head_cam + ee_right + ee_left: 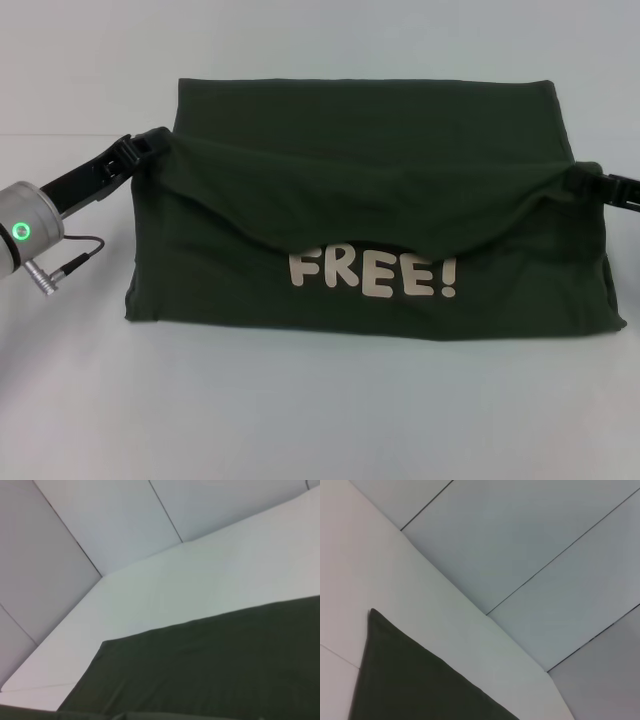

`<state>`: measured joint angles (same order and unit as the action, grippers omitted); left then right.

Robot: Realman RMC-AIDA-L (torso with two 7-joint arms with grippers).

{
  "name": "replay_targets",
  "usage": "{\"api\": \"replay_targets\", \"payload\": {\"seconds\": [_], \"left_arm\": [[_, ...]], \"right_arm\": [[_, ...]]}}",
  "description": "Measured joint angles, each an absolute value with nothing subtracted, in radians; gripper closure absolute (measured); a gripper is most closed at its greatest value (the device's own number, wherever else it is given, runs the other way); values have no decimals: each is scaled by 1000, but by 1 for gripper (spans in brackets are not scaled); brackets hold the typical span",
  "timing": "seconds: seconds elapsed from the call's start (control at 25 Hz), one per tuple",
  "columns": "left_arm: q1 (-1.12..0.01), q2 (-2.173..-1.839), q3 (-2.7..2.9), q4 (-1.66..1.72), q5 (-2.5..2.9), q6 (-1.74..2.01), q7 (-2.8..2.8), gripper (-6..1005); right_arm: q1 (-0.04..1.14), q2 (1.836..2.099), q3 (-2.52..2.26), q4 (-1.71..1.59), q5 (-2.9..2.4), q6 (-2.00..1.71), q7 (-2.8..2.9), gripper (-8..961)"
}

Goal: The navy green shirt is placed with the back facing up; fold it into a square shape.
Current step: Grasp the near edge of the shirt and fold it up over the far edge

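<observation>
The navy green shirt [370,215] is spread wide on the white desk [300,420], already folded into a broad band. A layer of it is lifted at both ends and sags in the middle – the pale "FREE!" lettering [373,274] is seen just under the drooping edge. The left claw [150,143] is clenched on the shirt's left corner, with the fabric pinched and pulled up there. The right claw [583,176] is clamped on the shirt's right corner the same way. In the left wrist view only a dark pointed corner of the shirt [410,680] is caught against the desk [385,575] – no fingers are shown.
</observation>
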<state>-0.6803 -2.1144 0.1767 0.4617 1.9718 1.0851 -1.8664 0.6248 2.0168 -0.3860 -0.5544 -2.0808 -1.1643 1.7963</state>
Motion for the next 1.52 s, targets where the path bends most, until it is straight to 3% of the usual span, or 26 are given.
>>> {"api": "replay_targets", "payload": {"seconds": [0.32, 1.32, 1.52], "left_arm": [[-689, -2123, 176, 462, 1970, 1068, -1851, 972], [-735, -2163, 178, 404, 1880, 889, -1679, 971], [-737, -2165, 174, 344, 1771, 863, -1529, 923]], "right_arm": [[657, 2008, -395, -553, -2068, -1126, 1796, 899], [664, 2060, -423, -541, -2062, -986, 1751, 900], [661, 2071, -427, -541, -2043, -958, 1726, 825]]}}
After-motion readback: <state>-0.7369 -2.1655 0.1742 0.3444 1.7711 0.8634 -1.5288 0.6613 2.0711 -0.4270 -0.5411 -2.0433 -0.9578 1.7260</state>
